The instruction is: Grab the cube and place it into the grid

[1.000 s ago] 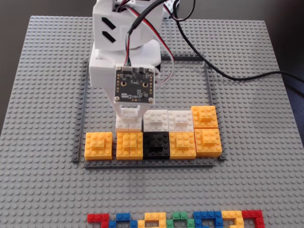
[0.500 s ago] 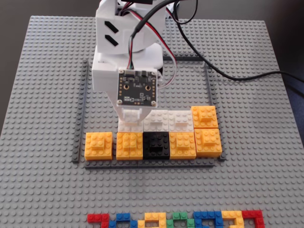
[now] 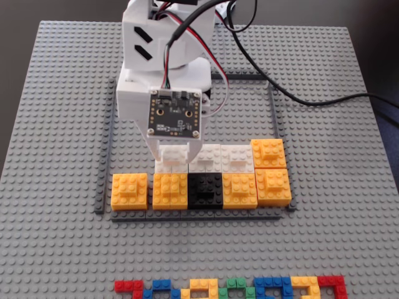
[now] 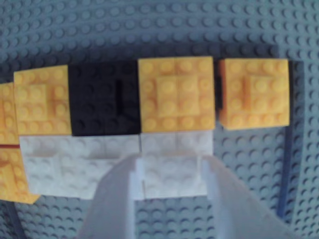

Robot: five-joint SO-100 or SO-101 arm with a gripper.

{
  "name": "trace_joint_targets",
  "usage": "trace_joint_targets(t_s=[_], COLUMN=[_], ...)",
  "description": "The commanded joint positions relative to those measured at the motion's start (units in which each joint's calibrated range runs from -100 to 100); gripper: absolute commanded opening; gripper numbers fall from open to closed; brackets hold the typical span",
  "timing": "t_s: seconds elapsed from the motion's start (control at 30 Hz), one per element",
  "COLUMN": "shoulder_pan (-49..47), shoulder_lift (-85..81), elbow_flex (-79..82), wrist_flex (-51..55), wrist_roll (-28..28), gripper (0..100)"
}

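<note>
A white cube point(image 4: 172, 175) sits on the grey baseplate between my two fingers, in the row behind the yellow and black cubes. My gripper point(image 4: 171, 162) stands over it with a finger against each side. In the fixed view the gripper point(image 3: 175, 157) hangs straight down on this cube point(image 3: 174, 164), at the left end of the white row. The grid is a dark grey bar frame point(image 3: 196, 215) on the baseplate. Its front row holds yellow cubes point(image 3: 170, 190) and a black cube point(image 3: 206, 190).
Two more white cubes point(image 3: 221, 157) lie right of the held one, then a yellow cube point(image 3: 268, 152). One yellow cube point(image 3: 129, 190) sits at the frame's left end. A black cable point(image 3: 299, 96) runs off right. Coloured bricks point(image 3: 230, 289) line the front edge.
</note>
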Motion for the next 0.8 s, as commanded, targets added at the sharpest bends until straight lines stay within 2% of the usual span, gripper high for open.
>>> trace_joint_targets(t_s=[0.0, 0.77], shoulder_pan=[0.44, 0.74], shoulder_lift=[-1.57, -3.81], elbow_flex=[-2.76, -4.49], wrist_flex=[-0.52, 0.02], wrist_roll=[-0.2, -0.88], gripper=[17, 15])
